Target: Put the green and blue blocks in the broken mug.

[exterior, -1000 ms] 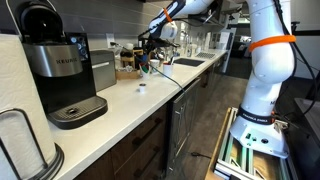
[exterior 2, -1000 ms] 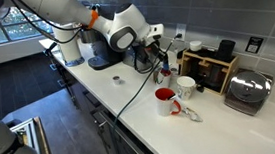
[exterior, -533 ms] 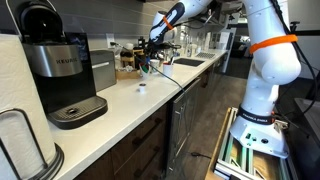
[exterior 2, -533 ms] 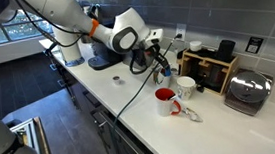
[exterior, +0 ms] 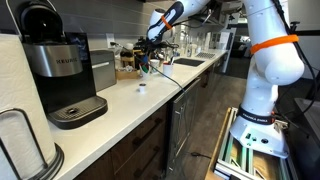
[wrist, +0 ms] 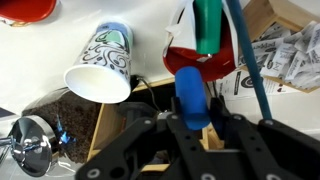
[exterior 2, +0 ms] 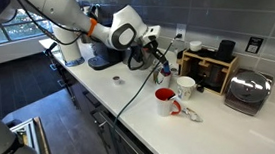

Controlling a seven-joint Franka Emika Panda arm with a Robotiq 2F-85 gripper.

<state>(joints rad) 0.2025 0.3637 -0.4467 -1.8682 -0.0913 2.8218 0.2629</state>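
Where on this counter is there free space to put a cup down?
Bare counter between the coffee machine and the red mug, save one small object. Crowded around the white mug, wooden box and toaster. The gripper holds the blue marker there.

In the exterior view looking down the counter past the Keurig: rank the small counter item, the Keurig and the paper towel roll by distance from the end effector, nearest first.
From the end effector, which grips the blue marker:
1. small item: mid-counter, just camera-side of it.
2. Keurig coffee machine: farther along, against the wall.
3. paper towel roll: at the counter's end, nearest the camera.
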